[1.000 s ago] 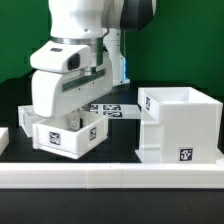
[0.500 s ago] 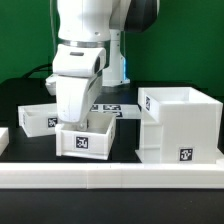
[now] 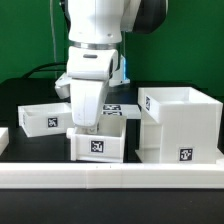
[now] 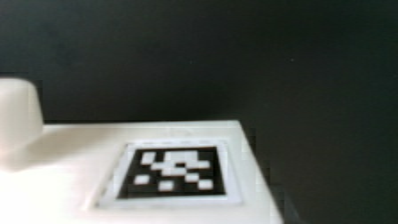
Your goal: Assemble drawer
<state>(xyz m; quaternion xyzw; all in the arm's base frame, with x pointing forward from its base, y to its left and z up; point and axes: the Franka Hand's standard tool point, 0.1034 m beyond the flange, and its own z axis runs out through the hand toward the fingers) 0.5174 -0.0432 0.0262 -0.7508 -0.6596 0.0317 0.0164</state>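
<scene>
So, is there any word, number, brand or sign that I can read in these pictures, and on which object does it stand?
No readable text: no word, number or brand in either view.
housing, middle tray, left tray: black-and-white square tags, pattern only, no letters.
marker board: the same kind of tags, no letters.
Wrist view: one tag, blurred, pattern only.

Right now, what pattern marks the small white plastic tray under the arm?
Black-and-white square tag; exterior view shows best.
</scene>
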